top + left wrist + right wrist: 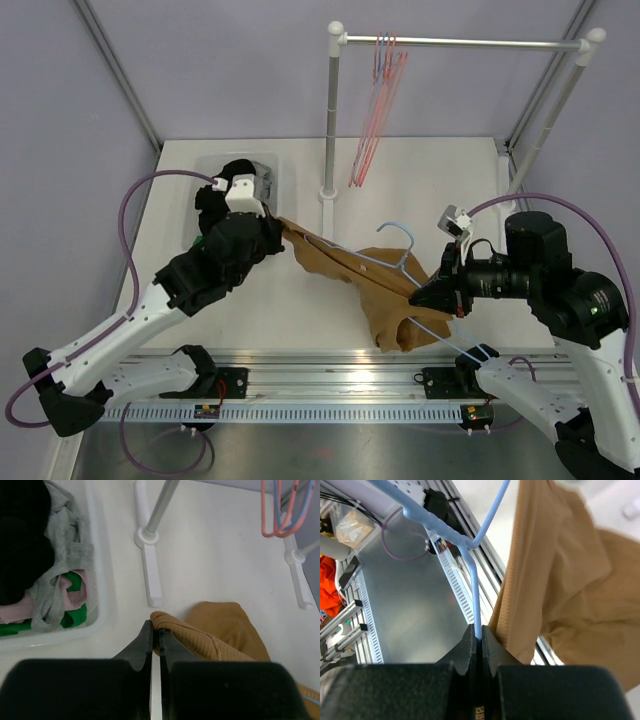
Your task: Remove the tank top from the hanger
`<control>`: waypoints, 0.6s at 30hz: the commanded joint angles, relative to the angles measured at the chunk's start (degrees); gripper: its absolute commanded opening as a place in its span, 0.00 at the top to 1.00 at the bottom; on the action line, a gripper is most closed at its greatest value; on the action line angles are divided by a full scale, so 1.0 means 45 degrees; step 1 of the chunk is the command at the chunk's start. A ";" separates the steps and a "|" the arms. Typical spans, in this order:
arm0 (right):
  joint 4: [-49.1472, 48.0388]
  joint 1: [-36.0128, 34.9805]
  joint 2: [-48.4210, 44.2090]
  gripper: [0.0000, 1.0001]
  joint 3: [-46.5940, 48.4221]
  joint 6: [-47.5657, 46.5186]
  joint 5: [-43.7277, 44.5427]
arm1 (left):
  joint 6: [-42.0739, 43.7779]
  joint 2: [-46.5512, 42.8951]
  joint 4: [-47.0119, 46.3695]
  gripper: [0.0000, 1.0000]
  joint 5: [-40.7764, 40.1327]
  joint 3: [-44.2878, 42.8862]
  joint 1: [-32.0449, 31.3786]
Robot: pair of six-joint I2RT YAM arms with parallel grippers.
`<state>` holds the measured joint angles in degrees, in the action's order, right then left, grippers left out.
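Note:
A tan ribbed tank top [385, 295] hangs between my two arms over the table, on a light blue hanger [400, 262]. My left gripper [275, 228] is shut on the top's strap end [172, 630], pulling it left. My right gripper [425, 295] is shut on the blue hanger wire [476, 605], with the tan fabric [560, 580] draped right beside its fingers. The hanger hook [398, 232] points up and away from me. The rest of the top sags toward the near table edge.
A white bin [95, 595] of mixed clothes sits at the far left behind the left arm. A white clothes rack [330, 110] with red and blue hangers [378, 100] stands at the back. The metal rail [330, 385] runs along the near edge.

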<state>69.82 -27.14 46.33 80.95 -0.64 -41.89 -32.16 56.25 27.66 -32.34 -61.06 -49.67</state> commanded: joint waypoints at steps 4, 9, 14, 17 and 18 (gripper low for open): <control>-0.4102 -0.0181 -0.1620 1.00 -0.0856 -0.0132 -0.2624 | 0.0760 -0.0293 -0.1379 1.00 0.4522 0.0716 0.0198; -0.8967 -0.0181 -0.2986 1.00 -0.2749 0.1723 -0.0443 | 0.0761 -0.1091 -0.3077 1.00 0.7107 0.2409 -0.0659; -1.6041 -0.0181 -0.4236 1.00 -0.5483 0.4497 0.3541 | 0.1286 -0.1504 -0.5477 1.00 0.8631 0.4054 -0.3158; -1.9794 -0.0181 -0.4784 1.00 -0.7242 0.5279 0.5535 | 0.1366 -0.1269 -0.5949 1.00 0.7579 0.4778 -0.4351; -2.0431 -0.0181 -0.4883 1.00 -0.7807 0.5357 0.5906 | 0.1153 -0.1211 -0.6009 1.00 0.6823 0.4934 -0.4643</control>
<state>4.34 -27.64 26.26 49.93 17.12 -27.79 -27.70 50.46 8.91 0.86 -40.60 -67.92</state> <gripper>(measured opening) 0.034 0.024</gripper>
